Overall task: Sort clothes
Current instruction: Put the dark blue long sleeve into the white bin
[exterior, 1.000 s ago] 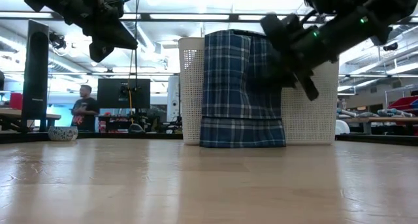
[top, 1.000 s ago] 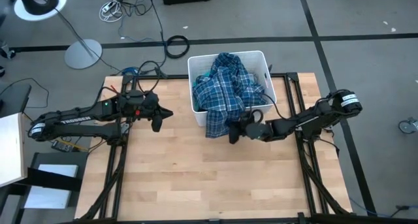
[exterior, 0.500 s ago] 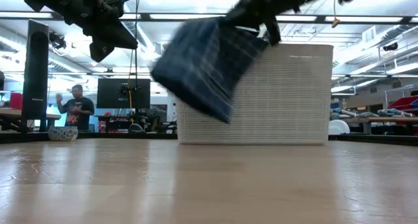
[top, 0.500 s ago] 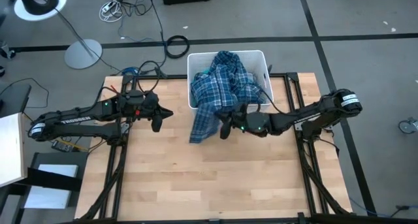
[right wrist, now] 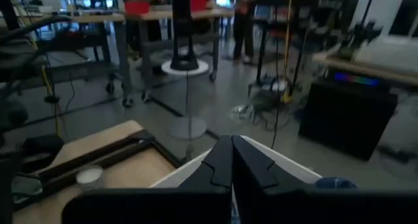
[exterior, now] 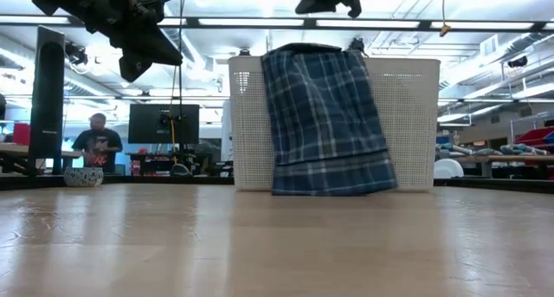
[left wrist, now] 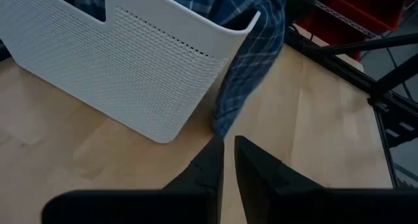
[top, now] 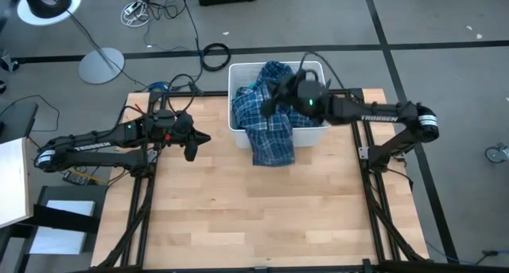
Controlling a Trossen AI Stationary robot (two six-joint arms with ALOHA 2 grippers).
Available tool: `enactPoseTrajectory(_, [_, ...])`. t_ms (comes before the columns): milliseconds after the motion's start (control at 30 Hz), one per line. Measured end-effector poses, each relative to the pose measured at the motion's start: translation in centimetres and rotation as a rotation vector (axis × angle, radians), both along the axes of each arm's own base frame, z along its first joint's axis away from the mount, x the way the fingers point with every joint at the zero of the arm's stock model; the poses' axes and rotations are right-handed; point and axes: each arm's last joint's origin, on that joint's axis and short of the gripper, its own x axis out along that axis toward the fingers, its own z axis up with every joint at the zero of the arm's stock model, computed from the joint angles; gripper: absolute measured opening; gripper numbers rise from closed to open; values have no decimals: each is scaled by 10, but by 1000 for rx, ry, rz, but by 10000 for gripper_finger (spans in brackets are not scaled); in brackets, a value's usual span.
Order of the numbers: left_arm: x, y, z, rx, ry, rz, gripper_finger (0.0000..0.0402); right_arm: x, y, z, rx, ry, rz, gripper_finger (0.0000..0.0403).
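Right gripper over the bin, fingers closed, holding nothing; reopen and grab the plaid shirt deeper. Left gripper waits left, slightly open, holding nothing.

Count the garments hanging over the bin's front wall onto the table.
1: the navy plaid shirt drapes over the white bin front wall, hem on the table. Other clothes inside may be hidden.

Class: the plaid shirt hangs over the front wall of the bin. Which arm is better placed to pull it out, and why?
The right. Its claw is above the white bin, over the plaid shirt. The left claw waits over bare table, apart from the bin.
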Motion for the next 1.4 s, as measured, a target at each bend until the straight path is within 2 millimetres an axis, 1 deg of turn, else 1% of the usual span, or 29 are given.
enactPoseTrajectory(67, [0,0,0,-1,4,0,42,-3,-9,5,43,5,20,0])
enactPoseTrajectory(100, [0,0,-1,-2,8,0,42,-3,-11,7,60,12,29,0])
enactPoseTrajectory(167, [-1,0,-2,-5,18,0,42,-6,-8,9,83,93,39,1])
enactPoseTrajectory(233, [-1,0,-2,-7,28,0,42,-12,-1,10,96,205,12,1])
enactPoseTrajectory(367, [-2,0,-4,-9,41,-1,42,-34,23,24,126,295,-142,1])
enactPoseTrajectory(467, [-2,0,-3,15,42,-13,42,-52,46,29,184,326,-154,1])
enactPoseTrajectory(567, [-2,0,-3,50,47,-16,42,-71,69,22,267,392,-133,0])
enactPoseTrajectory(700, [-2,0,-3,107,56,-32,42,-94,95,6,448,477,-168,1])
enactPoseTrajectory(833, [-2,2,-3,234,84,-40,41,-97,116,-22,538,472,-216,6])
enactPoseTrajectory(933, [-2,3,-2,349,115,-57,41,-94,126,-50,563,462,-229,16])
enactPoseTrajectory(1033, [-2,3,-2,412,131,-84,41,-90,133,-84,654,405,-249,29])
enactPoseTrajectory(1133, [-2,3,-2,407,130,-82,41,-84,137,-114,716,332,-229,47])
enactPoseTrajectory(1233, [-2,3,-2,405,130,-81,41,-75,139,-143,718,267,-133,72])
enactPoseTrajectory(1333, [-2,3,-2,405,130,-81,41,-72,136,-169,690,223,-53,104])
enactPoseTrajectory(1400, [-2,3,-2,404,129,-82,41,-74,131,-186,679,192,-35,126])
